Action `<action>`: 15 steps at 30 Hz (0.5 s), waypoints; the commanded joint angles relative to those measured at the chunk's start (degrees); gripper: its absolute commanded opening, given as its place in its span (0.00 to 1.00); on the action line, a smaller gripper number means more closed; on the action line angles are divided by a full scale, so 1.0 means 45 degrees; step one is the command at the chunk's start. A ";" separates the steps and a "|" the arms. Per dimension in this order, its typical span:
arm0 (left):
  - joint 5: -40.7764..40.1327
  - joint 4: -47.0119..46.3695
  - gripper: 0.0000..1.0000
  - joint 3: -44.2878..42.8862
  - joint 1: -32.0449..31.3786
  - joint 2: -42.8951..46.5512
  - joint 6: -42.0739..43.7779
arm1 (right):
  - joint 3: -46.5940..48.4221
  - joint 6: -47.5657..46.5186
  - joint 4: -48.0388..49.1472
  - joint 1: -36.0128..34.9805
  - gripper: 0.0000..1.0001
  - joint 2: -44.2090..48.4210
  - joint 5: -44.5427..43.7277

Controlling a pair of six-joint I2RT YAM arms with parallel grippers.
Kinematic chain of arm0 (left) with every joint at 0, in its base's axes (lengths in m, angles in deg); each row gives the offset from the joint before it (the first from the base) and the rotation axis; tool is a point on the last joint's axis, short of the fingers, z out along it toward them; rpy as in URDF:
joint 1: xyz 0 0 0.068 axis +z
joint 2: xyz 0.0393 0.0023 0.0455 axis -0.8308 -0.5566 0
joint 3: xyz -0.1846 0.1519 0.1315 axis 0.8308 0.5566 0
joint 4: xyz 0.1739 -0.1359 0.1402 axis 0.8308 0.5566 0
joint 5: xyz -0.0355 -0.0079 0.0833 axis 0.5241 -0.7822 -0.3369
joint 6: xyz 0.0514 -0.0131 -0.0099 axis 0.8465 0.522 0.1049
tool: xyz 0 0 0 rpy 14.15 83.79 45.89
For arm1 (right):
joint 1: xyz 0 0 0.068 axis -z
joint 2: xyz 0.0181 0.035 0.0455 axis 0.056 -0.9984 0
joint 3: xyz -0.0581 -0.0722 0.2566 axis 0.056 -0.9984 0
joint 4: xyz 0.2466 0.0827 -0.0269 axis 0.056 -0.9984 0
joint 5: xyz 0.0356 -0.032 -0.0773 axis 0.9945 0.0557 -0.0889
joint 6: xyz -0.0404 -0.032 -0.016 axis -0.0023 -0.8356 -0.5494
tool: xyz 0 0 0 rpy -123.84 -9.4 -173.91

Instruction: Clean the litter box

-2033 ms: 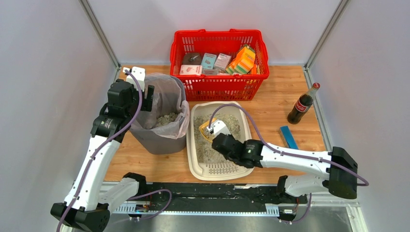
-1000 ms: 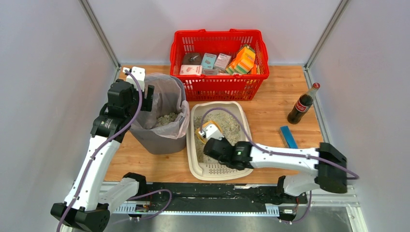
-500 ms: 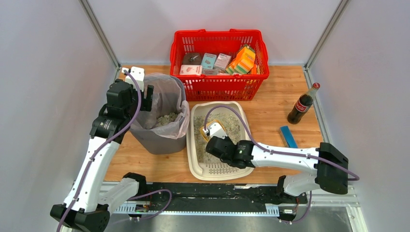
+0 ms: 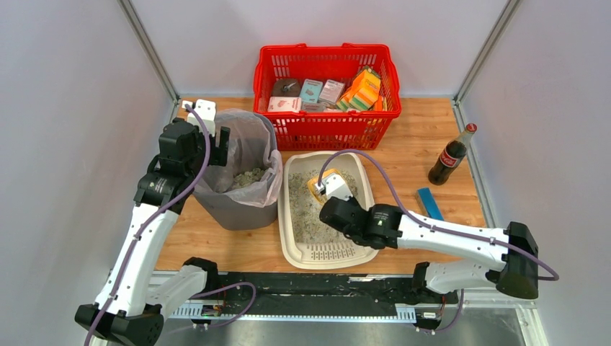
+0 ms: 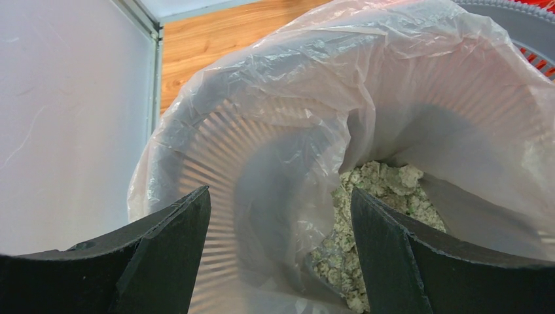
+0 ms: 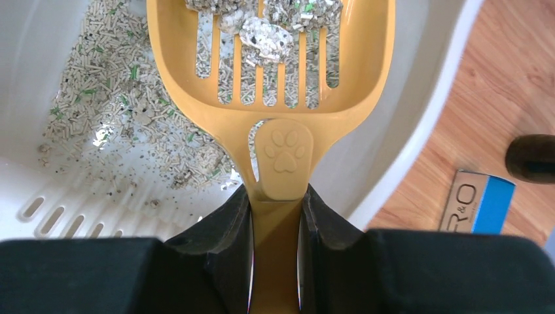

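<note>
Litter box [image 4: 283, 223] mid-table, long axis near–far, grate [image 4: 328, 251] at near end; bin [image 4: 238, 209] just left, basket [image 4: 324, 130] behind. Right gripper [image 6: 275, 212] clamped on loaded scoop [image 6: 281, 154] above it; left gripper [image 5: 281, 229] spread wide over bin.

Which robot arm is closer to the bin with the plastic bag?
Left. The left gripper hangs open at the rim of the bin; the right gripper is over the litter box, shut on the scoop.
</note>
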 commanded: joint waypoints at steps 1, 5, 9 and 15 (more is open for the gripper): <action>0.0670 -0.0361 0.85 -0.0013 -0.0028 -0.0042 -0.0388 | 0.1746 0.0056 -0.1732 0.0378 0.00 0.0676 -0.0145; 0.0653 -0.0322 0.84 -0.0033 -0.0028 -0.0100 -0.0408 | 0.2901 -0.0724 -0.2513 0.0476 0.00 0.1126 0.0676; 0.0301 -0.0497 0.82 0.0045 -0.0028 0.0114 -0.0466 | 0.4151 -0.1036 -0.2964 0.0476 0.00 0.1322 0.0912; -0.0110 -0.0420 0.84 -0.0032 -0.0009 0.0310 -0.0584 | 0.6044 -0.1623 -0.3607 0.0476 0.00 0.0990 0.1322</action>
